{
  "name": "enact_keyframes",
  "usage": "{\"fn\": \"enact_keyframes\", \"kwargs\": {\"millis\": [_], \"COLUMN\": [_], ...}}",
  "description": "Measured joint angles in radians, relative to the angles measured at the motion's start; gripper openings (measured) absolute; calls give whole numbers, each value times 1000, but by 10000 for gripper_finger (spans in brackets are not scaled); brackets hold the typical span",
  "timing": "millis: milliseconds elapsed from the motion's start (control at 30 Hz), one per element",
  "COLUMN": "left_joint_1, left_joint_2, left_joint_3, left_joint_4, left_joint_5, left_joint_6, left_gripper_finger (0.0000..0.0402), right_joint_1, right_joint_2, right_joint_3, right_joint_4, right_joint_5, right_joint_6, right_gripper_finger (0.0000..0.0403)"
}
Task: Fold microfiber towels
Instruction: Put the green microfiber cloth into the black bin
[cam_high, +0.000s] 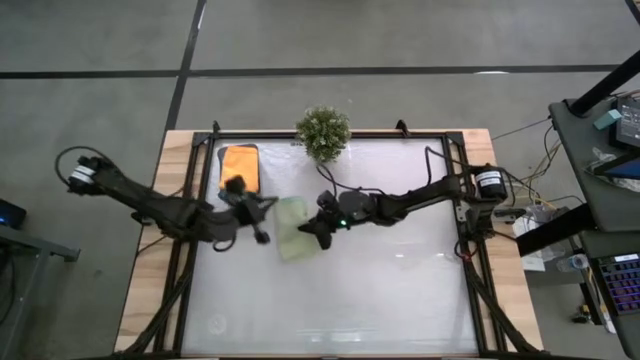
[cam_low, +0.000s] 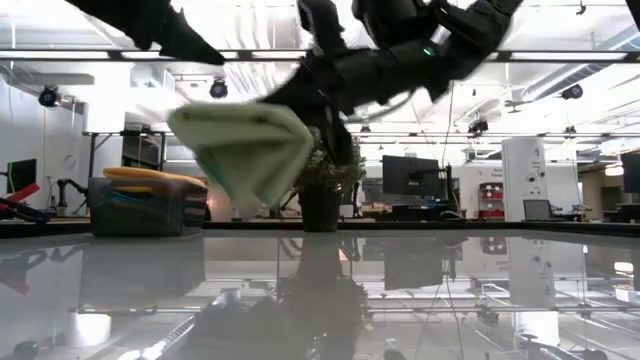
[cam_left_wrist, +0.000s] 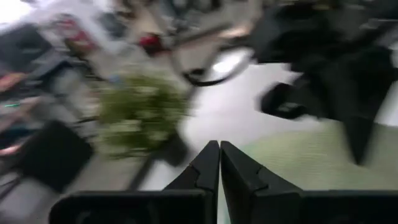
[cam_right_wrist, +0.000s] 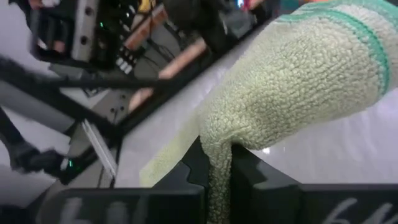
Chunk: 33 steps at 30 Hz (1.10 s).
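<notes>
Your right gripper (cam_high: 312, 232) was clamped on the sage-green towel (cam_high: 292, 226), lifted above mid-table, hanging toward your left gripper (cam_high: 262, 228), which was pinched together empty just beside its far edge.

Sage-green towel (cam_right_wrist: 292, 87): nubby, looped microfiber cloth, matt. Table (cam_high: 380, 290): smooth white top, glossy and reflective, edged in bare wood. Right gripper (cam_right_wrist: 219, 180) fingers: matt black plastic

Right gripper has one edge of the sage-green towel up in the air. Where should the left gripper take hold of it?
Judging by how the sage-green towel hangs from the right gripper, take its free edge nearest the shut left gripper, coming in level from the left side.
</notes>
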Motion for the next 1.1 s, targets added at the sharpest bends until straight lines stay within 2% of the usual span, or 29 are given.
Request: {"fn": "enact_keyframes", "kwargs": {"millis": [233, 600, 833, 900, 1033, 1100], "left_joint_1": [-2, -3, -3, -4, -17, -26], "left_joint_2": [-198, -348, -361, -361, -363, -370], "left_joint_3": [-59, -106, -108, -108, -108, -108], "left_joint_4": [-1, 0, 1, 1, 1, 1], "left_joint_5": [-337, -363, -370, -419, -614, -620], "left_joint_6": [0, 50, 50, 51, 50, 50], "left_gripper_finger": [1, 1, 1, 1, 1, 1], "right_joint_1": [-66, -182, -238, -248, -254, -254], "right_joint_2": [74, 374, 594, 652, 751, 770], "right_joint_3": [268, 740, 1070, 1159, 1318, 1333], "right_joint_4": [-151, -250, -291, -293, -296, -248], "right_joint_5": [3, -43, -60, -78, -124, -124], "right_joint_6": [-75, -113, -113, -112, -108, -110], "right_gripper_finger": [15, 15, 15, 15, 15, 15]}}
